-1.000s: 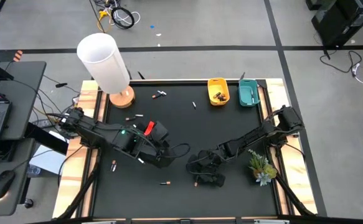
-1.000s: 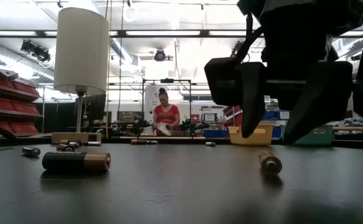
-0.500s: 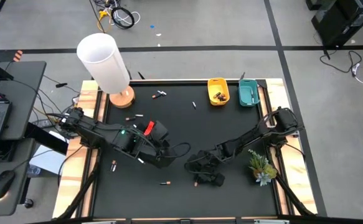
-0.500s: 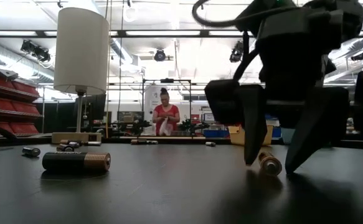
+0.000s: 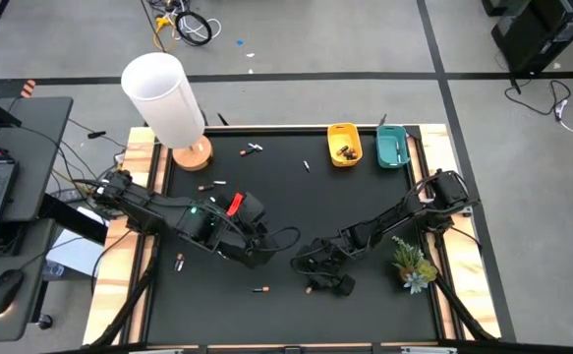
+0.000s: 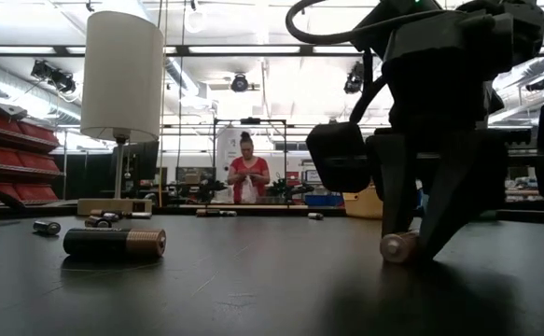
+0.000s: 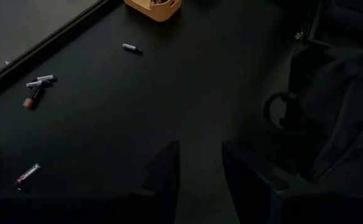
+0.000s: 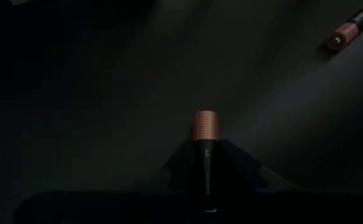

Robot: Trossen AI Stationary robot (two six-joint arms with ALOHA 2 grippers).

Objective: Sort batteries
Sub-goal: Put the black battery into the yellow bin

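Note:
My right gripper [image 6: 411, 245] stands low over the near middle of the black table and is shut on a dark battery with a copper end [image 8: 206, 126], which also shows in the low view [image 6: 397, 246]. My left gripper [image 7: 197, 177] is open and hovers over bare table left of centre [image 5: 257, 246]. Other batteries lie flat and loose: one dark and copper [image 6: 115, 243], one near the front [image 5: 259, 289], one at the left [image 5: 179, 262], several toward the far side [image 5: 254, 148]. My right gripper pinches the battery's dark body [image 8: 206, 163] between its two fingers, one on each side. The copper end sticks out past the fingertips. The fingers [image 6: 391, 201] come from above, pointing down. The battery lies on the table.
A yellow tray [image 5: 344, 144] and a teal tray [image 5: 392, 147] sit at the far right edge. A white lamp [image 5: 165, 96] stands at the far left corner, a small plant [image 5: 412, 264] at the right edge. A person stands far off in the room [image 6: 245, 177].
My right gripper has come down onto the battery near the table's front, its fingers first straddling it wide, then shutting on it. The battery has stayed on the table, shifting slightly as the fingers met it.

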